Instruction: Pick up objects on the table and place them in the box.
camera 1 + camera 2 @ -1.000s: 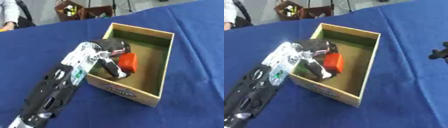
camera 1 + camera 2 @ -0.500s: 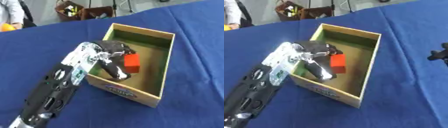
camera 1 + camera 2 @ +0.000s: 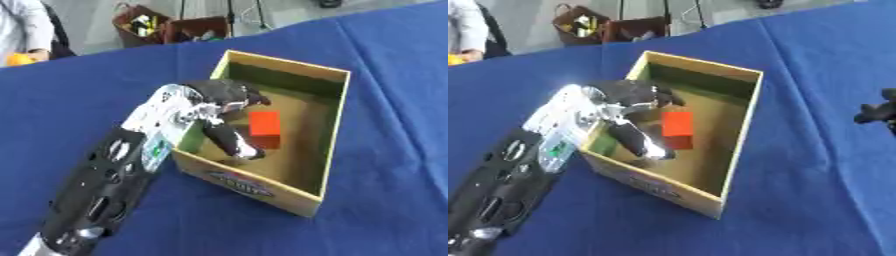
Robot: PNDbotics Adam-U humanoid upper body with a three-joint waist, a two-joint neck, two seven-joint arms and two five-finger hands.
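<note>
Left hand (image 3: pixel 223 107) has let go inside the box (image 3: pixel 328 132) — the orange block (image 3: pixel 264 125), pinched a moment ago, now sits free on its floor, fingers spread — one object placed.

The bench (image 3: pixel 79 95) is covered in deep blue cloth. The box (image 3: pixel 334 125) is tan cardboard with a dark green inner wall and a printed label on its front. Inside it lies an orange-red block (image 3: pixel 264 124). The left hand (image 3: pixel 226 100) is black with silver parts.
</note>
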